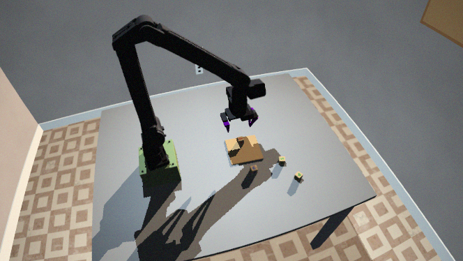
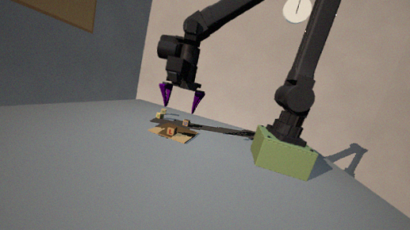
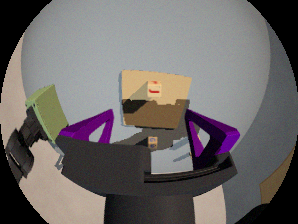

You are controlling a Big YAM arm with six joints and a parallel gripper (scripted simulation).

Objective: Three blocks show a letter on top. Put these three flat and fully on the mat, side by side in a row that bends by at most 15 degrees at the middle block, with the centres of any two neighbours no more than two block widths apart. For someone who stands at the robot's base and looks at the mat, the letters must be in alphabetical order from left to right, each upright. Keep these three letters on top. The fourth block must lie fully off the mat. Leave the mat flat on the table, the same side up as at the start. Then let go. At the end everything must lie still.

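Observation:
A tan square mat (image 1: 244, 150) lies on the grey table. One wooden block with a red letter (image 1: 240, 139) sits on the mat near its far edge; the exterior view shows a red L on its side (image 2: 171, 131). Three more blocks lie off the mat: one by the near edge in shadow (image 1: 254, 167), one to the right (image 1: 282, 160), and one with a green mark further out (image 1: 298, 175). My gripper (image 1: 239, 123) hangs wide open and empty, well above the mat's far edge. In the wrist view, the purple fingers frame the mat (image 3: 154, 99).
The arm's green base box (image 1: 160, 163) stands left of the mat. The arm's long shadow falls across the mat and the nearest block. The table's right and front edges lie beyond the outer blocks.

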